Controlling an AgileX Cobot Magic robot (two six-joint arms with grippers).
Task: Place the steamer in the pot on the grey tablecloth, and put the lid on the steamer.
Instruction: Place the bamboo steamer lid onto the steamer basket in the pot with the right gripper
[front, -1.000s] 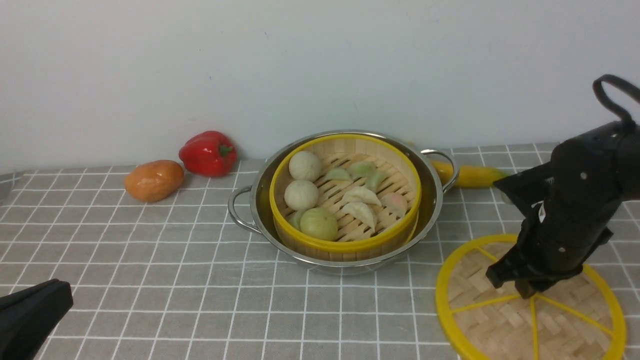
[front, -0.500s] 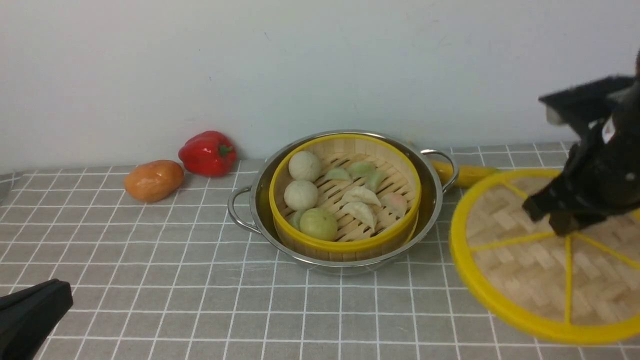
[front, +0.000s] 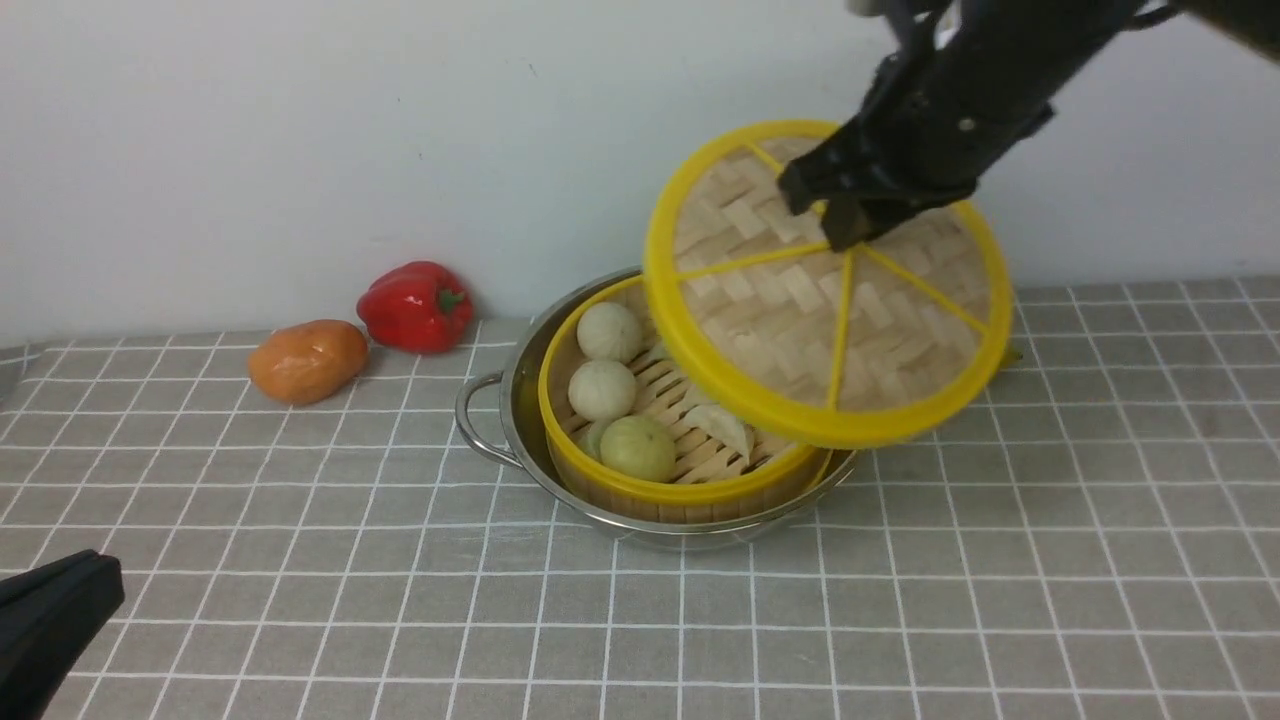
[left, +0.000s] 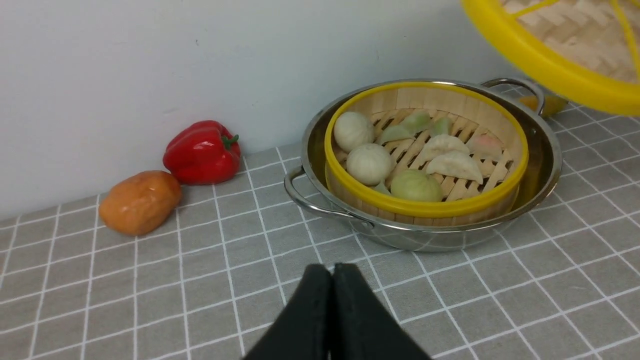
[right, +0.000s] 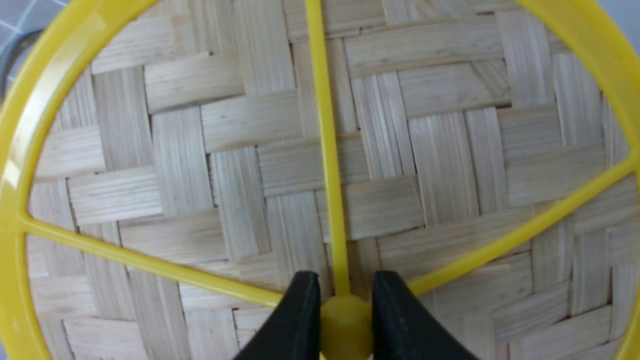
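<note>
The steamer (front: 610, 470) with buns and dumplings sits inside the steel pot (front: 520, 400) on the grey tablecloth (front: 300, 560). Both also show in the left wrist view: the steamer (left: 425, 205), the pot (left: 545, 165). My right gripper (front: 845, 225) is shut on the centre knob of the lid (front: 800, 330) and holds it tilted in the air, above the steamer's right half. The right wrist view shows the lid (right: 250, 150) with the gripper (right: 345, 320) clamped on the knob. My left gripper (left: 331, 300) is shut and empty, high above the table near the front left (front: 50, 620).
A red pepper (front: 415, 305) and an orange potato-like vegetable (front: 308, 360) lie at the back left by the wall. A yellow object (left: 550, 104) lies behind the pot's far handle. The white wall stands close behind the pot.
My right gripper has lifted the lid off the cloth at the front right and carried it up and to the left, over the pot. The left arm has barely moved.
</note>
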